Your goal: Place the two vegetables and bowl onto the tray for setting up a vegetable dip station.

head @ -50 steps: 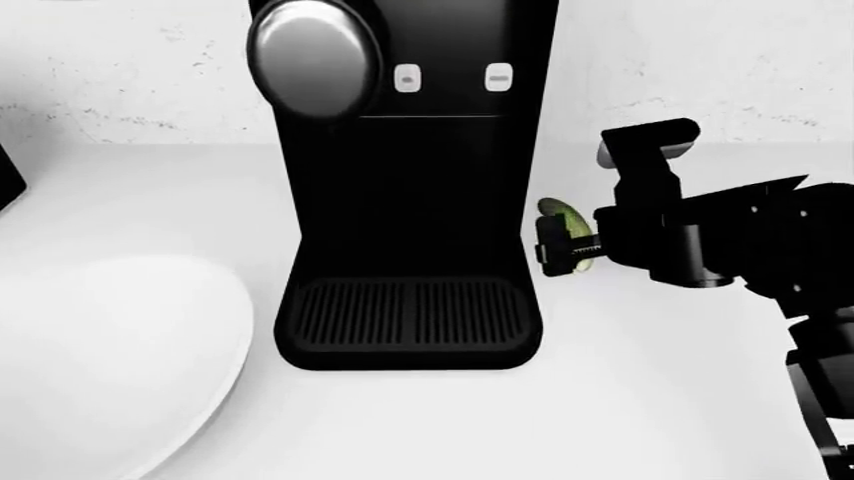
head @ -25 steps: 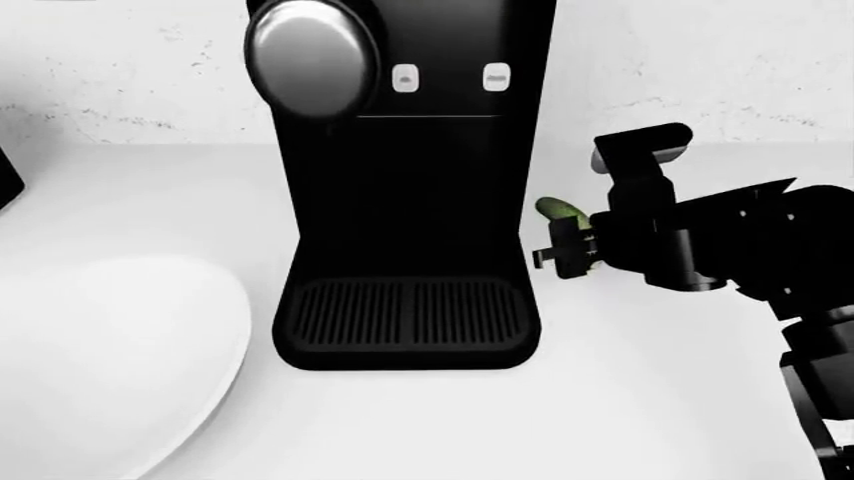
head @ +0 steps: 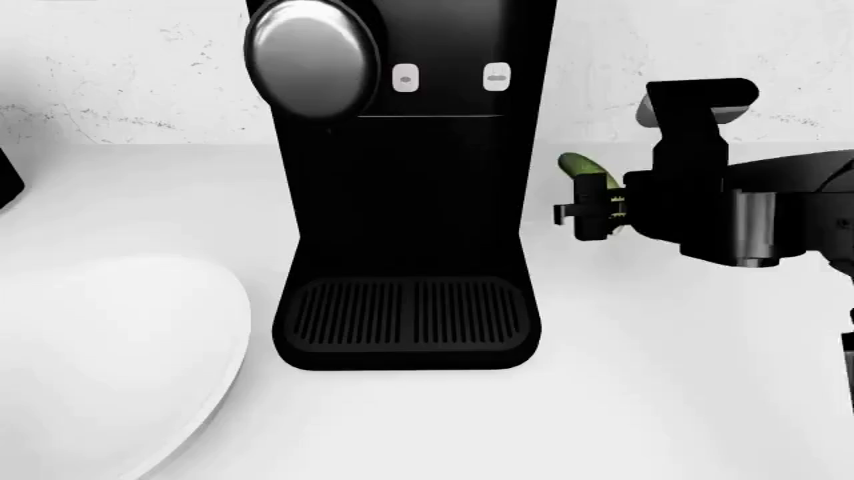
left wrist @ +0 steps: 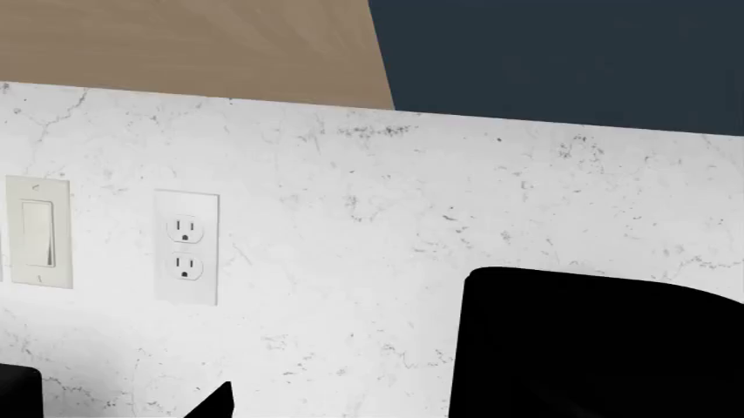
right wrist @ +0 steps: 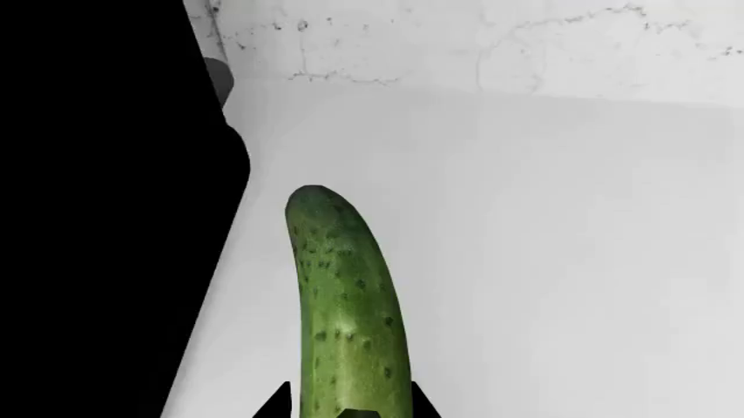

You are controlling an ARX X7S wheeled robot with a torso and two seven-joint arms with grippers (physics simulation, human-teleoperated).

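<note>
- The right gripper (head: 589, 213) was pinching the cucumber (head: 591, 174) near one end, so most of its length stuck out past the fingertips, free of the counter (head: 641, 400).
- In the right wrist view the cucumber (right wrist: 344, 296) ran straight out from between the fingertips, with the counter (right wrist: 558, 226) well below it. That suggested it was being carried rather than resting on anything.
- The cucumber hung just beside the right wall of the coffee machine (head: 407, 180), apart from it. The sideways hold probably suited lifting it clear of that tall black body.
- The bowl (head: 114, 360) sat on the counter to the left of the coffee machine, untouched and cut off by the picture's edge.
- The tray and the carrot were not in view, so nothing appeared to be placed yet.
- The left gripper was only just visible at the bottom edge of its wrist view. Its camera faced the backsplash (left wrist: 384, 218), the outlet (left wrist: 186, 248) and a light switch (left wrist: 35, 231). A black block at the lower edge was possibly the coffee machine top, though that was hard to tell.
</note>
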